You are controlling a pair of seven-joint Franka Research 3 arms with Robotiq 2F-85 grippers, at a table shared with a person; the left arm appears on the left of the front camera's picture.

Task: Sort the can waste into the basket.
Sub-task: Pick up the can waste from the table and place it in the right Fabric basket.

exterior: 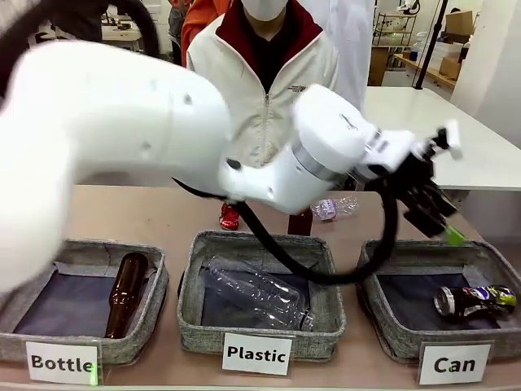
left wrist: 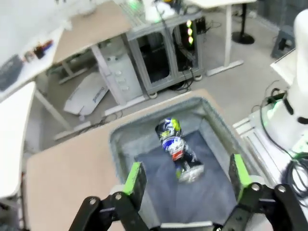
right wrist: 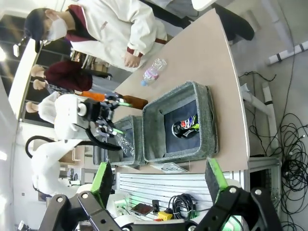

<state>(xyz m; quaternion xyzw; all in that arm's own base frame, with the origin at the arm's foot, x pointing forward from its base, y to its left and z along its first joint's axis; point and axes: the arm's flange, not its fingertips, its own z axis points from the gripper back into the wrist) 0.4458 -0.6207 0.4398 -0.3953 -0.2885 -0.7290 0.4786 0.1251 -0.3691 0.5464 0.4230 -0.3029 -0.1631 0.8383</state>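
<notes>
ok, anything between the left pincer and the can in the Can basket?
Nothing in the way. In the left wrist view the open left pincer hangs over the basket, and just bare dark lining lies between its pads and the can.

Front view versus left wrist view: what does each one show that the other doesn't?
Front view: a brown glass bottle in the Bottle basket, a clear plastic bottle in the Plastic basket, a person in a white jacket. Left wrist view: floor and grey desk frames. Both: the open left gripper above the grey woven Can basket with a crushed dark printed can inside.
</notes>
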